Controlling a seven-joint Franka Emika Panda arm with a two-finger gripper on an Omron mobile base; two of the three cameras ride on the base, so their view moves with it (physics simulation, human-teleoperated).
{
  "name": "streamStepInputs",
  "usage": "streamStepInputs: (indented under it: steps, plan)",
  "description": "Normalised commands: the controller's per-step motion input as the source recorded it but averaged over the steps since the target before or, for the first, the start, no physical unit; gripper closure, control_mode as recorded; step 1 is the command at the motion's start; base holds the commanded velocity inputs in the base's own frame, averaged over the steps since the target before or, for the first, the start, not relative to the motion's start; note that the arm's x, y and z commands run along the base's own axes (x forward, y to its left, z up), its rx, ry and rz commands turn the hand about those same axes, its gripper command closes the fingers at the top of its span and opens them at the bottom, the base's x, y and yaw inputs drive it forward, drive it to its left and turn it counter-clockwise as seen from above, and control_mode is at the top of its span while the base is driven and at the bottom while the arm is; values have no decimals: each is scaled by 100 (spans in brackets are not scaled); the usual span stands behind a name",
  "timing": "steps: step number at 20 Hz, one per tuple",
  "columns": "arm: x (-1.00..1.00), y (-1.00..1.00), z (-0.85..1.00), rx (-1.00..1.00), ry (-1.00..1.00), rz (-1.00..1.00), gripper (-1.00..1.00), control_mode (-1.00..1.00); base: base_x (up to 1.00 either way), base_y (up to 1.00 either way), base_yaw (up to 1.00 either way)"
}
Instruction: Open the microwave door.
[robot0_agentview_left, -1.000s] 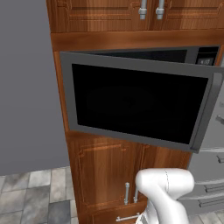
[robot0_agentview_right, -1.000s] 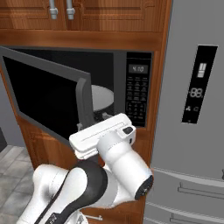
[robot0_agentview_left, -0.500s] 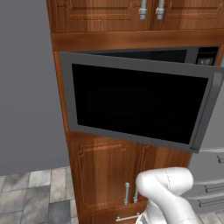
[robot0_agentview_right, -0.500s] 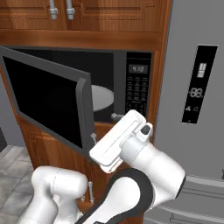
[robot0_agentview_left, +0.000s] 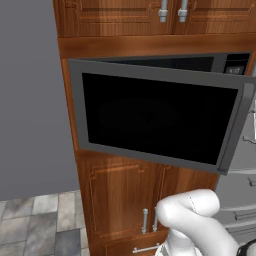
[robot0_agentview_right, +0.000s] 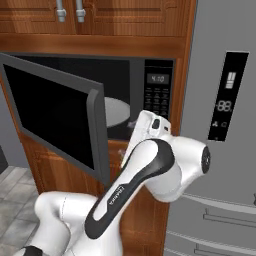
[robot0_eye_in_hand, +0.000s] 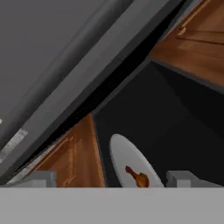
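No shift in microwave door (robot0_agentview_left: 159, 120); arm (robot0_agentview_right: 150, 165) farther right

The white arm (robot0_agentview_right: 150, 170) has swung up and rightward across the right base view over the past second, its hand now raised before the open microwave cavity beside the black keypad panel (robot0_agentview_right: 157, 95). In the left base view, the arm's rounded joint (robot0_agentview_left: 192, 212) has shifted slightly higher and rightward.
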Motion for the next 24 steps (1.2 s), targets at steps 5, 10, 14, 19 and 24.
streamStepInputs:
  steps: [5, 10, 14, 19, 24]
  plan:
    - [52, -38, -28, -34, -15, -6, -100, -100, 0, 0, 0]
    - [69, -7, -24, -23, -3, -7, -100, -100, 0, 0, 0]
    - [31, 25, -8, -10, 0, 0, -100, -100, 0, 0, 0]
    - [-13, 28, 0, -1, 0, 20, -100, -100, 0, 0, 0]
    - [-46, 40, -1, 1, 0, 36, -100, -100, 0, 0, 0]
